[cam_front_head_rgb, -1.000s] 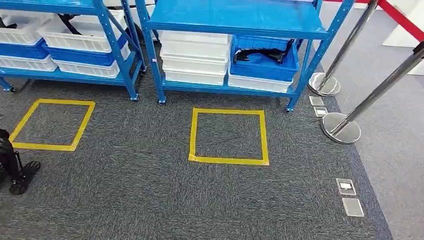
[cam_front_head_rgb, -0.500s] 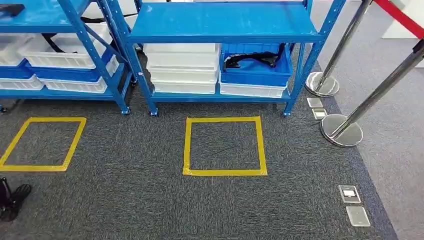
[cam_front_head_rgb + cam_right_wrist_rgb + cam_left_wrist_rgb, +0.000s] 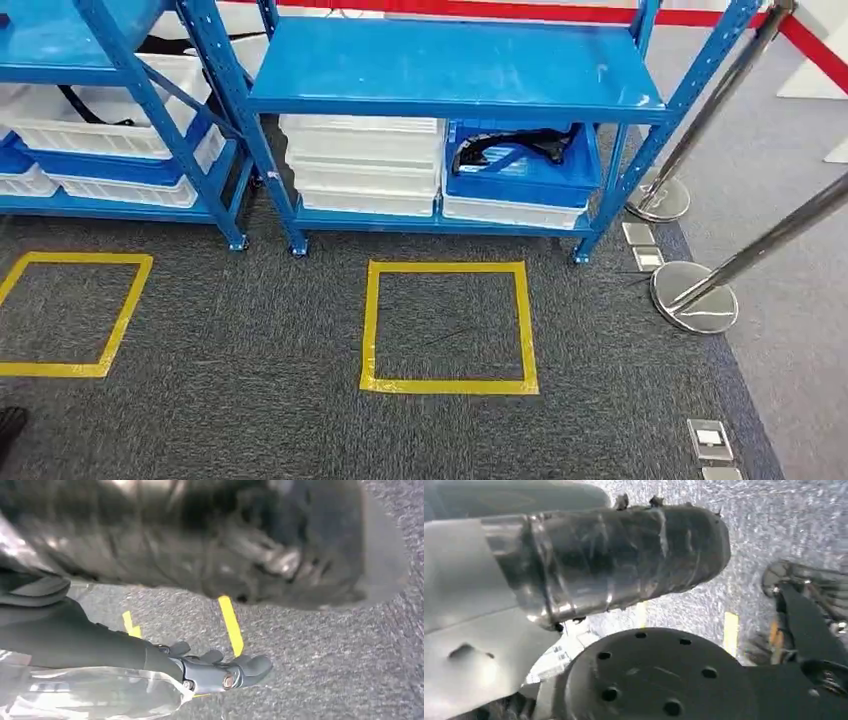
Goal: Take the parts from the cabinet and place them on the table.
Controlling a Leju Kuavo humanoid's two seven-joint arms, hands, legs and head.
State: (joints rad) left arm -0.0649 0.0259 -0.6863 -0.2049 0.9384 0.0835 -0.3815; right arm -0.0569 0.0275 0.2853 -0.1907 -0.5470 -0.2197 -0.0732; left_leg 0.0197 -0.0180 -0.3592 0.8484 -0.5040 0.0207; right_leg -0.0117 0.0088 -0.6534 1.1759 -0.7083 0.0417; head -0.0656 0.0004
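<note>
Since the earlier frames the whole head view has shifted, so we take it that the camera moved: the blue cabinet and the yellow tape square on the grey carpet now sit lower in the picture, and a red band shows along the top.

The right robot hand hangs above the carpet near a yellow tape line, its dark fingers loosely curled, holding and touching nothing. The left robot hand is blurred at the picture's edge; we cannot tell how far it is open.

The black parts lie in a blue bin on the cabinet's bottom shelf, beside stacked white bins. 2 chrome stanchions stand to the right.
</note>
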